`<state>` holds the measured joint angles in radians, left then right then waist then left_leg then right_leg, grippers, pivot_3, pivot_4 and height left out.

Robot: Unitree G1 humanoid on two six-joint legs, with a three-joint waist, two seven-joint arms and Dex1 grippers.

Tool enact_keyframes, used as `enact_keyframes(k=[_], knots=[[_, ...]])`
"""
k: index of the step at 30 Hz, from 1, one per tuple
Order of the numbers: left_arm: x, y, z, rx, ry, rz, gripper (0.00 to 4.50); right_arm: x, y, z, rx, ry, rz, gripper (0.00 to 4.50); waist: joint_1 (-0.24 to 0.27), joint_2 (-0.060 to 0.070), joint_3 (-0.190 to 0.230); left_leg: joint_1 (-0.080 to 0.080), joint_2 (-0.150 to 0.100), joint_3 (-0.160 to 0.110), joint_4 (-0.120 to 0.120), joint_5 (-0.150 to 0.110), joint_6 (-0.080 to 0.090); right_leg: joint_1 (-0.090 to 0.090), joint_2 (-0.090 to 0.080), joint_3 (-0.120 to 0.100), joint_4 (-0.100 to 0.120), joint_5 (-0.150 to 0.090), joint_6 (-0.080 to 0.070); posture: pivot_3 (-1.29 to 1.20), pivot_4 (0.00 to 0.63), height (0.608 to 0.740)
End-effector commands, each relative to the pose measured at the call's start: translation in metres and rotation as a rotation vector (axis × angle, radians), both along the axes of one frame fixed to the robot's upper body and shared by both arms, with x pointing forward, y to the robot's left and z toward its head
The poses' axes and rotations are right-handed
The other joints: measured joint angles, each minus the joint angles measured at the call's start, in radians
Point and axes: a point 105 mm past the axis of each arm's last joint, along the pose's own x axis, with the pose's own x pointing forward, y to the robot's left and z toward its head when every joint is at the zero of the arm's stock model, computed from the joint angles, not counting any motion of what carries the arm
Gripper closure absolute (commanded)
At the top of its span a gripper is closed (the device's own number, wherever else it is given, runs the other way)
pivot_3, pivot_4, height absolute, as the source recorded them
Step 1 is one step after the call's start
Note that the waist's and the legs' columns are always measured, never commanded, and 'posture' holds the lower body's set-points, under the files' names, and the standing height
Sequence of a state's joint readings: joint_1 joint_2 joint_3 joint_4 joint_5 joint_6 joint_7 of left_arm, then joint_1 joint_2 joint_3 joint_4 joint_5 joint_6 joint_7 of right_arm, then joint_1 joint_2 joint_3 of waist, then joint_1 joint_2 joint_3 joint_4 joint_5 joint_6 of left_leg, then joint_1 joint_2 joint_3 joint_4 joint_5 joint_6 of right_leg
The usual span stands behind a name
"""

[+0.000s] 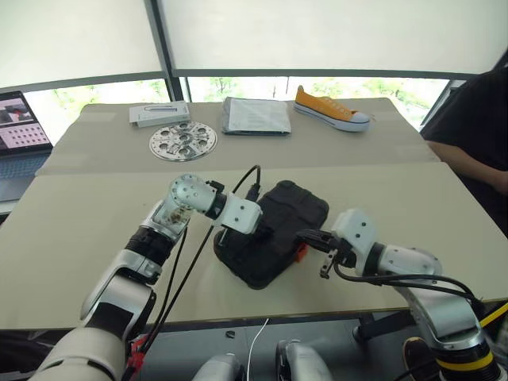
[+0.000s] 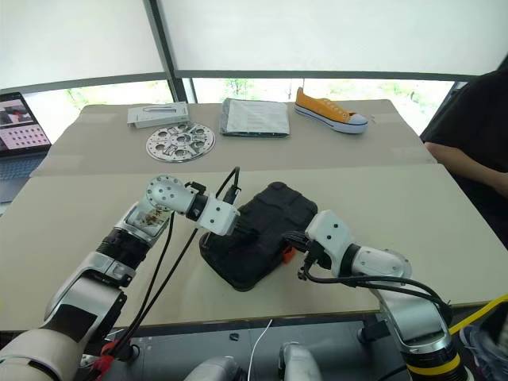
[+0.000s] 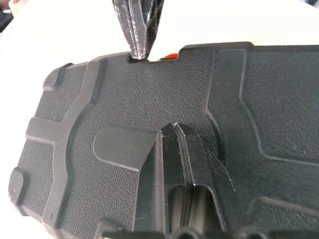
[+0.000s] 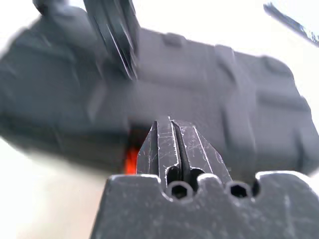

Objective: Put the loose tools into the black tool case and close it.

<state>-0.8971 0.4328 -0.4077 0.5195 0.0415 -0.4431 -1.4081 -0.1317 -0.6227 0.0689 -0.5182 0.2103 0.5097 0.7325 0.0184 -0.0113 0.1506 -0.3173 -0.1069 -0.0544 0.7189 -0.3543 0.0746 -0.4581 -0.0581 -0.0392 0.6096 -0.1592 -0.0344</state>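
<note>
The black tool case (image 1: 290, 213) lies with its lid down near the table's front edge, its textured lid facing up. My left gripper (image 3: 172, 128) is shut, and its tip rests on the lid. My right gripper (image 4: 169, 124) is shut too. It sits at the case's front side, right beside the small orange latch (image 1: 300, 253). The left wrist view has the right fingers (image 3: 139, 35) at the lid's edge next to the latch (image 3: 171, 56). The loose tools are out of view.
At the table's far side lie a round silver perforated disc (image 1: 182, 141), a flat grey box (image 1: 159, 113), a wrapped flat package (image 1: 255, 115) and a yellow sneaker (image 1: 332, 109). A laptop (image 1: 20, 139) stands at the left. A person (image 1: 476, 135) sits at the right.
</note>
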Motion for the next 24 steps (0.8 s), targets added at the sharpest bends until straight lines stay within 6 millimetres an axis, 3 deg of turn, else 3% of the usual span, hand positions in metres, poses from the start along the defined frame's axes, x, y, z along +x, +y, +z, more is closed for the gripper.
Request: enact_keyframes(k=[1,5,8,12,24], knots=[[-0.003,0.015,-0.034,0.142,0.070,0.019,4.47,-0.009,-0.010,0.001,-0.024,0.013,-0.007,4.50,0.000,0.000,-0.002,0.000,0.000,0.000,0.000,0.000,0.000,0.000,0.000,0.000,0.000,0.000,0.000,0.00,0.150,0.740],[-0.002,0.018,-0.035,0.145,0.067,0.026,4.47,-0.019,-0.021,-0.010,-0.014,0.091,-0.041,4.50,-0.001,0.000,-0.003,0.000,0.000,0.000,-0.001,0.000,0.000,0.000,0.000,0.000,-0.001,0.000,0.000,0.00,0.150,0.740],[-0.003,0.019,-0.036,0.144,0.068,0.030,4.50,-0.023,-0.019,-0.018,0.029,0.146,-0.064,3.76,-0.005,0.000,-0.003,0.001,0.000,0.000,-0.001,0.000,0.000,0.001,0.000,0.001,-0.001,0.000,0.001,0.00,0.150,0.740],[-0.002,0.020,-0.036,0.145,0.071,0.033,4.50,-0.012,-0.010,-0.022,0.136,0.167,-0.121,2.41,-0.005,0.000,-0.004,0.001,0.001,0.000,-0.002,0.000,0.000,0.001,0.000,0.001,0.000,-0.001,0.001,0.00,0.150,0.740],[0.001,0.026,-0.032,0.155,0.063,0.049,4.50,-0.003,-0.008,-0.034,0.194,0.234,-0.141,2.41,-0.007,0.000,-0.004,0.002,0.001,0.000,-0.003,0.000,0.000,0.001,0.000,0.001,0.000,-0.001,0.001,0.00,0.150,0.740]])
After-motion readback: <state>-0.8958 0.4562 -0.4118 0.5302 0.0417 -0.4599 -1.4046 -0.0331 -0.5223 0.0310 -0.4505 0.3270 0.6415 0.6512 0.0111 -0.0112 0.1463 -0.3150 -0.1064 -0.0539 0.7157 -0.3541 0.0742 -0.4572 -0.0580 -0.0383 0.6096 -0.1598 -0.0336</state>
